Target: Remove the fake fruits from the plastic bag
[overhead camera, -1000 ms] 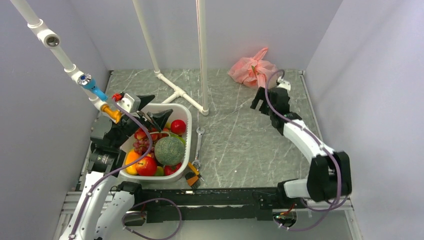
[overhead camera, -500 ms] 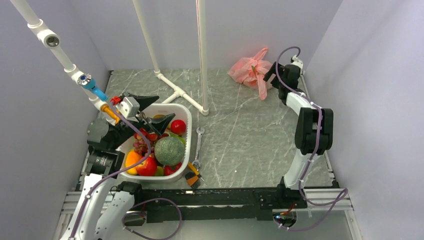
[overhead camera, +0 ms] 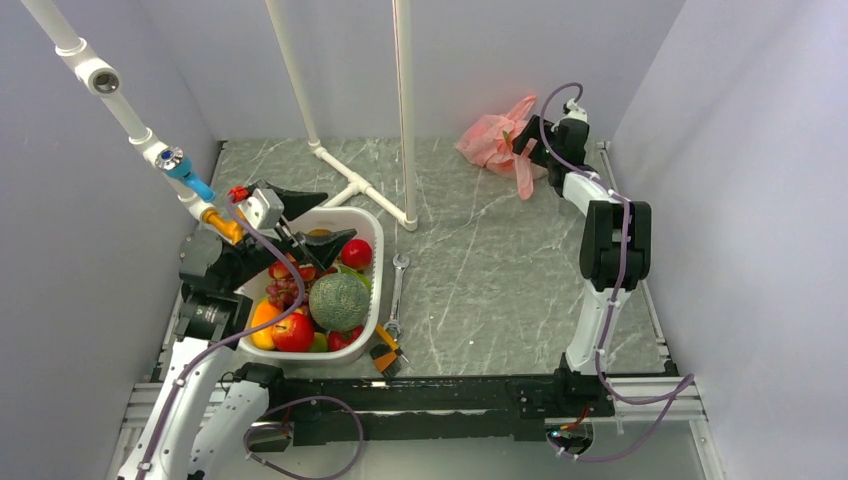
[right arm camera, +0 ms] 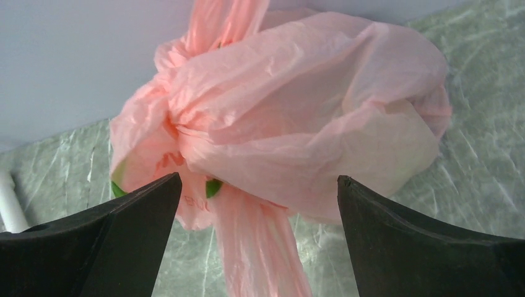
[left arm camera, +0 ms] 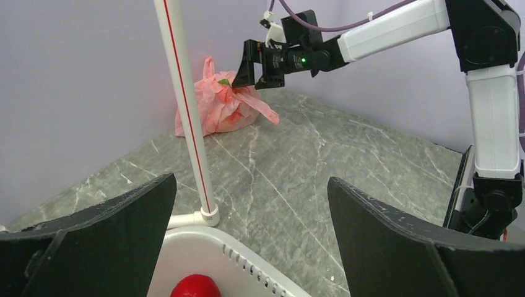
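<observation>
With the plastic bag [overhead camera: 495, 143] lying bunched at the far right of the tabletop [overhead camera: 480, 270] and the right tool [right arm camera: 259, 182] held wide open just before it, the gathered neck should be pinched and loosened gently, the fake fruits being hidden inside.

I see a grey marbled worktop [overhead camera: 480, 270]. The bag [overhead camera: 488, 142] lies at its far edge, toward the right corner. A basket [overhead camera: 378, 268] sits near the left edge, with a wrench [overhead camera: 396, 295] just beside it.

arms [overhead camera: 590, 315]: white links, black joints | cables [overhead camera: 624, 240]: purple | jaws: black, wedge-shaped
</observation>
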Tool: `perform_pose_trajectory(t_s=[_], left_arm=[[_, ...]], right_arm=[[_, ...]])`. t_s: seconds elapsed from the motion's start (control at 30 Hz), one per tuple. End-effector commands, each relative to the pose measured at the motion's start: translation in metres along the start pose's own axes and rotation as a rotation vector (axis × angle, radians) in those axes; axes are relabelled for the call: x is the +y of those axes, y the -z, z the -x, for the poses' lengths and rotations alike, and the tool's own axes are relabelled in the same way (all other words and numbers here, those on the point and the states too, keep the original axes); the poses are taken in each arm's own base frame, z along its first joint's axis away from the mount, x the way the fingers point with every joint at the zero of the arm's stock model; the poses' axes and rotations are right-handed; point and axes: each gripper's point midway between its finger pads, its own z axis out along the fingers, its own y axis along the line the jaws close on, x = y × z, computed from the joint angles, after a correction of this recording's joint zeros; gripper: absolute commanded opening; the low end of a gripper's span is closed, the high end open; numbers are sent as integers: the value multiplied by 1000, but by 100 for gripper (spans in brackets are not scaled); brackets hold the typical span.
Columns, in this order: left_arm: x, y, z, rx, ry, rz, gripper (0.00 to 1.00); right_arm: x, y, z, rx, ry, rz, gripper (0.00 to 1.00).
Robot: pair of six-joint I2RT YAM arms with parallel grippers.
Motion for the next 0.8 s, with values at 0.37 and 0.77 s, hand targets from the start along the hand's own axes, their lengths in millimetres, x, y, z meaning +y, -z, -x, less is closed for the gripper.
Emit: perform_pose_trajectory(t_s=[0.37,0.77], left_arm=[[-19,-12,17,-58,11,-140,99],[-36,-25,-2,0,20,-200,99]], right_arm=[[21,-37,-2,136,84,53,54],[65,60,-71,176,-87,115,0]])
